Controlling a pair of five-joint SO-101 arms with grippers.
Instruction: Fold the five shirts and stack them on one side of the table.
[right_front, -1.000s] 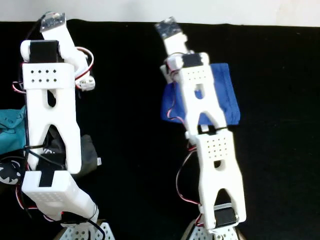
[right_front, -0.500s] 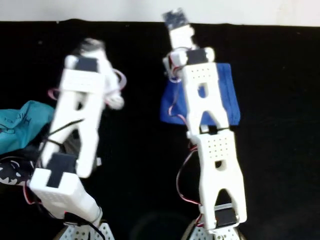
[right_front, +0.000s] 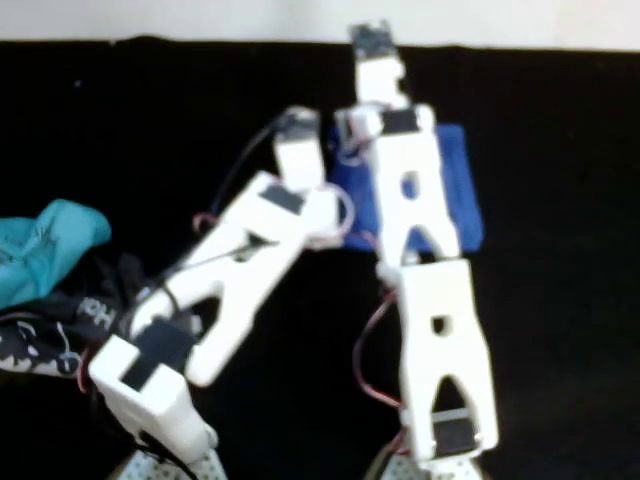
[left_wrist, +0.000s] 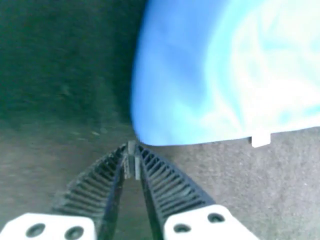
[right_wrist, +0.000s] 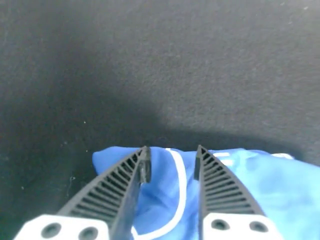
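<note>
Your left hand (left_wrist: 131, 161) has its ribbed black fingers pressed together with nothing between them; the blue shirt (left_wrist: 215, 75) lies just beyond their tips, its rounded corner almost touching them. Your right hand (right_wrist: 171, 162) stands with its fingers apart over the same shirt; the cloth lies under them, its edge falls just past the tips, and bare tabletop (right_wrist: 200, 60) stretches beyond; a thin white printed line curves across the fabric between the two fingers; whether they touch the cloth you cannot tell. The shirt is smooth, soft fabric folded to a rough rectangle; a small white tag (left_wrist: 260, 139) pokes from the edge beside your left hand; the tabletop wears a matte black, felt-like cover. The high view gives you what the wrist views lack: both white arms come together at the blue shirt; far to the left of your left hand, a crumpled teal shirt (right_front: 50, 245) sits against a dark heap of printed garments (right_front: 55, 335).
</note>
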